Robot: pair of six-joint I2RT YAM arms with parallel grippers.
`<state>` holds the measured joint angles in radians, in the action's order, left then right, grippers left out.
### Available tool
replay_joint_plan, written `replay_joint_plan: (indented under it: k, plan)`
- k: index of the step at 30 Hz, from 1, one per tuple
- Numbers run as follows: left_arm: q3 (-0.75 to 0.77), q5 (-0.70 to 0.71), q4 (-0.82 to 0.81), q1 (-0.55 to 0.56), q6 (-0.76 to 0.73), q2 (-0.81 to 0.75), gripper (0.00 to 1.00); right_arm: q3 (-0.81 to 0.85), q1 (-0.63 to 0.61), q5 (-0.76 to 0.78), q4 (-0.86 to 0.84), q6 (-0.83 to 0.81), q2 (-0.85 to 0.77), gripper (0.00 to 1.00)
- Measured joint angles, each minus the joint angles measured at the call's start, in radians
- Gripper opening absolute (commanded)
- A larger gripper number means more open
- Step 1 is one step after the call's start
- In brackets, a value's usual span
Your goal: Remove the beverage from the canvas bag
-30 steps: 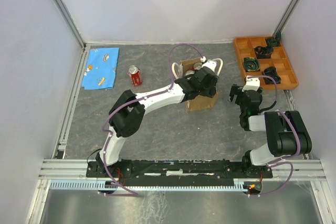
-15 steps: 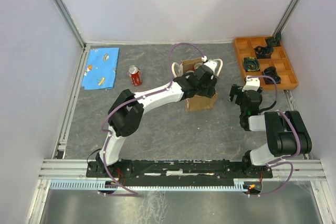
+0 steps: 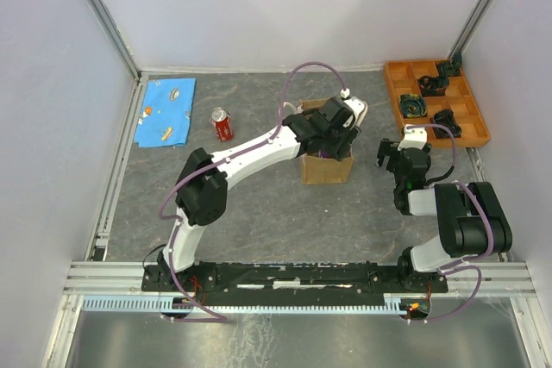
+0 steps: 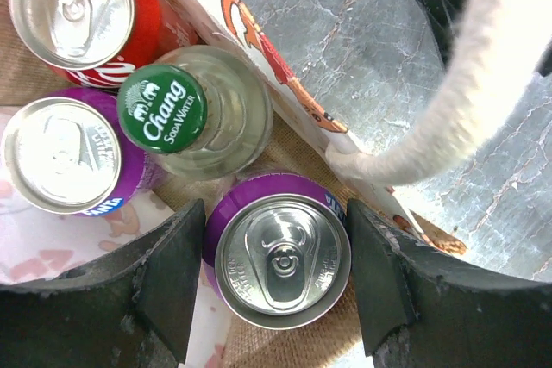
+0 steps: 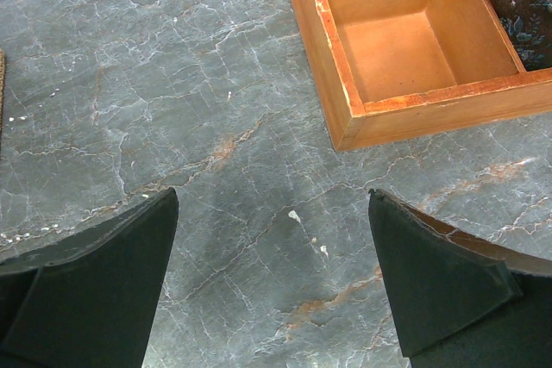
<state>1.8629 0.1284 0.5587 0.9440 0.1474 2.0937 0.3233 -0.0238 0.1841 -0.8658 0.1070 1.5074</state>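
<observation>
1. Over the middle of the tabletop (image 3: 259, 204), the left arm stretches far and to the right. Its elbow is raised and its wrist is bent down into the mouth of the canvas bag (image 3: 326, 167).
2. The left tool (image 4: 274, 282) has its matte black fingers spread wide on either side of an upright purple can (image 4: 282, 259) inside the bag. It grips the can.
3. Beside that can stand a clear glass bottle (image 4: 162, 110) with a green cap, a red can (image 4: 73, 6) and a second purple can (image 4: 60, 154). The cans have shiny round metal tops.
4. The bag is boxy tan weave, and a thick cream rope handle (image 4: 448, 101) arcs along its right side.
5. The right arm is folded. The right tool (image 5: 272, 282) points down at grey veined stone with its fingers wide apart and empty, near the orange tray (image 5: 332, 66).
</observation>
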Motion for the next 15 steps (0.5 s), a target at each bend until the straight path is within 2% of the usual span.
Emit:
replay_joint_plan:
  k: [6,15]
  plan:
    - [0.073,-0.002,0.068,0.002,-0.029,-0.021,0.03,0.000,0.000,0.000,0.000,0.000,0.000,0.99]
    - [0.277,-0.006,0.189,0.007,-0.069,-0.061,0.03,0.000,0.000,0.000,0.000,0.000,0.000,0.99]
